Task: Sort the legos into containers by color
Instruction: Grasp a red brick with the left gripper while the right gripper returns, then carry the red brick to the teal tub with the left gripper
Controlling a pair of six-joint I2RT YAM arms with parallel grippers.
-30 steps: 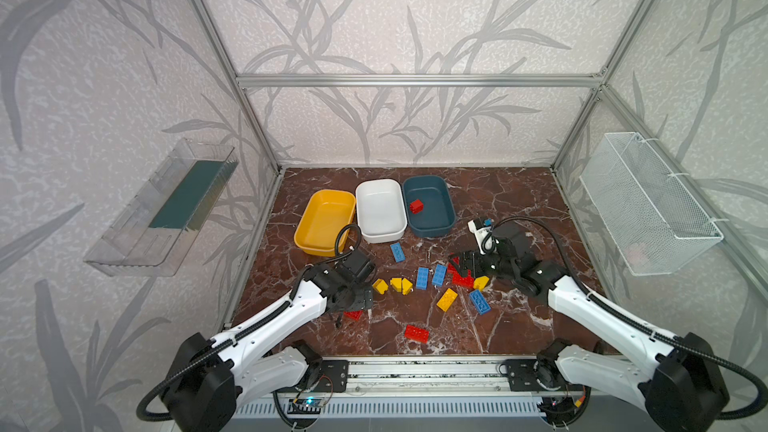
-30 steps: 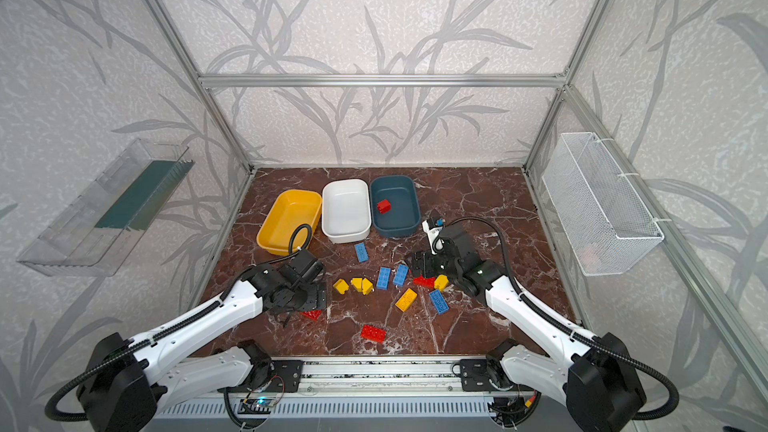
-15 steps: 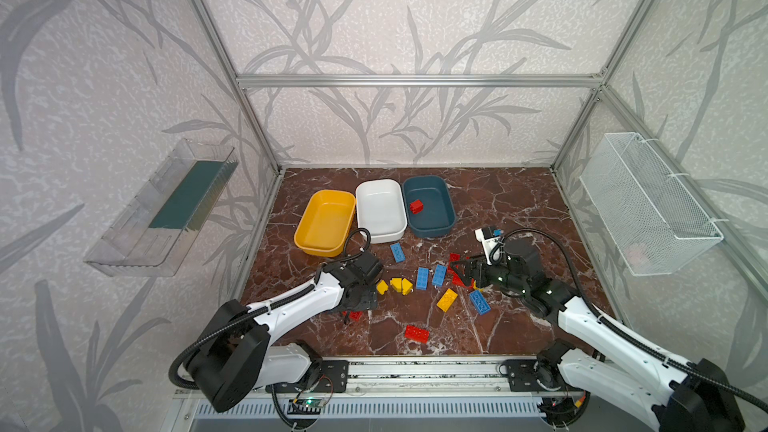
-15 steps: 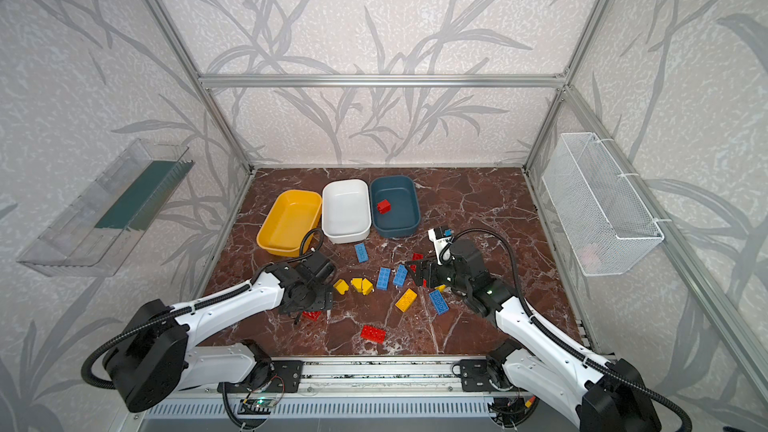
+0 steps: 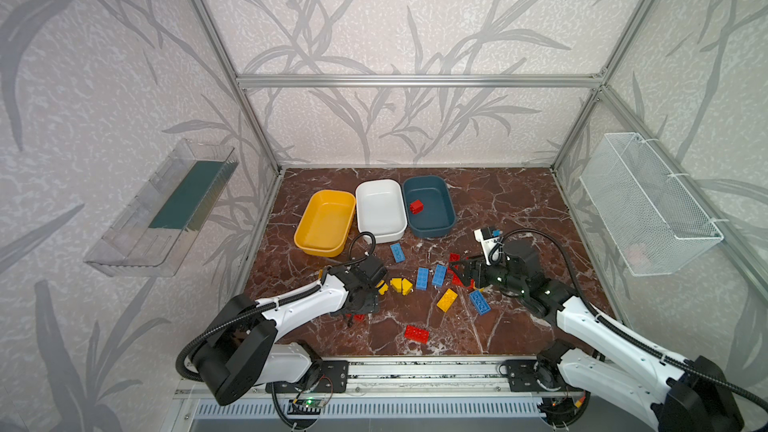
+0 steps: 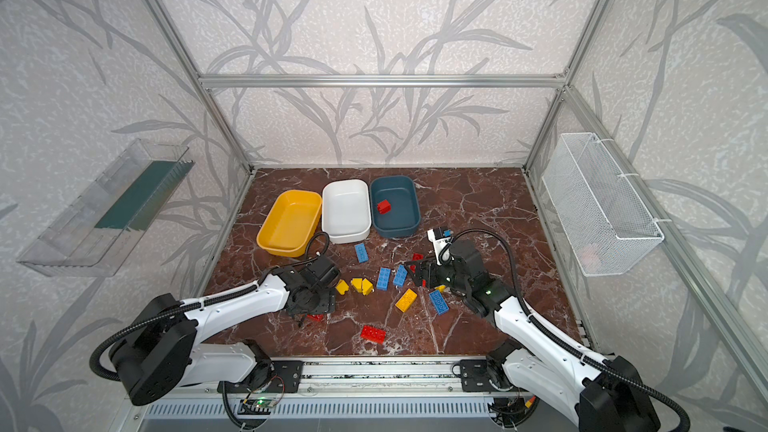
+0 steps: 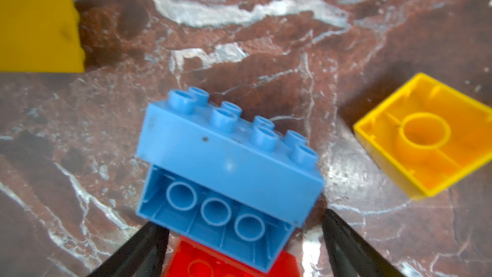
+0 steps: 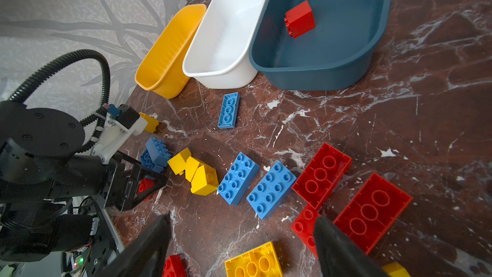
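A light-blue studded plastic brick (image 7: 229,166) leans tilted on another blue plastic brick (image 7: 234,262), so the left claw (image 7: 243,221) straddles it low, jaws spread on either side; whether the pads touch it is hard to tell. In both top views the left arm (image 5: 299,305) covers this pair almost wholly. The right claw (image 8: 242,218) hangs released and empty over red bricks (image 8: 322,174). Other legos (image 5: 422,278) lie loose on the brown marbled surface (image 5: 498,201); one red cube (image 5: 416,206) sits in the dark teal plastic tub (image 5: 432,232), beside the bare white tub (image 5: 384,236) and yellow tub (image 5: 318,252)
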